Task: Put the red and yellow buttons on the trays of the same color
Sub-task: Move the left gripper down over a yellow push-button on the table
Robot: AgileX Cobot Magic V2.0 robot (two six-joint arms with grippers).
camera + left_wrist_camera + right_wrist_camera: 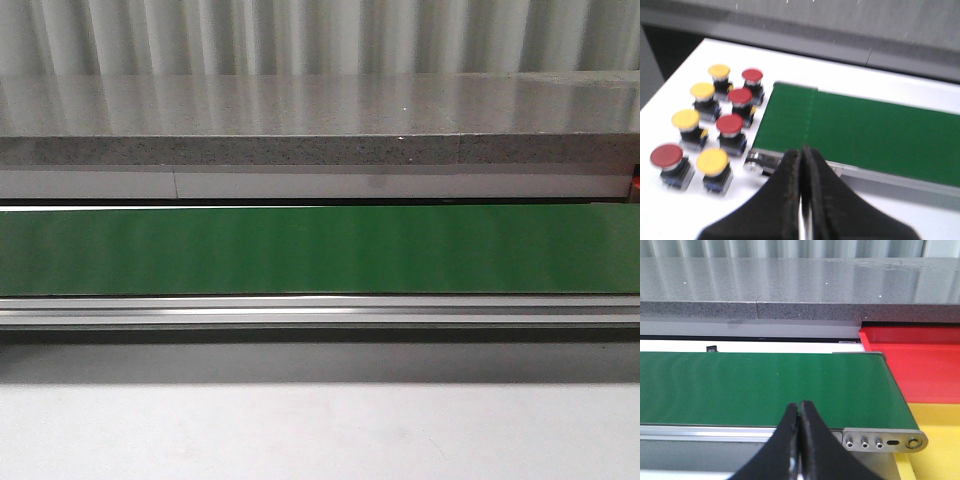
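In the left wrist view, several red buttons (730, 124) and yellow buttons (712, 161) on dark bases stand in two rows on the white table beside the end of the green belt (865, 135). My left gripper (802, 152) is shut and empty, hovering by the belt's near edge, apart from the buttons. In the right wrist view, a red tray (920, 365) and a yellow tray (940, 460) lie side by side past the belt's other end. My right gripper (799, 407) is shut and empty over the belt's (765, 387) near edge. Neither gripper shows in the front view.
The green conveyor belt (320, 250) runs across the front view, with an aluminium rail (320, 312) along its near side. A grey stone ledge (320, 120) stands behind it. White tabletop (320, 430) lies in front. A metal end bracket (885, 442) with screws borders the yellow tray.
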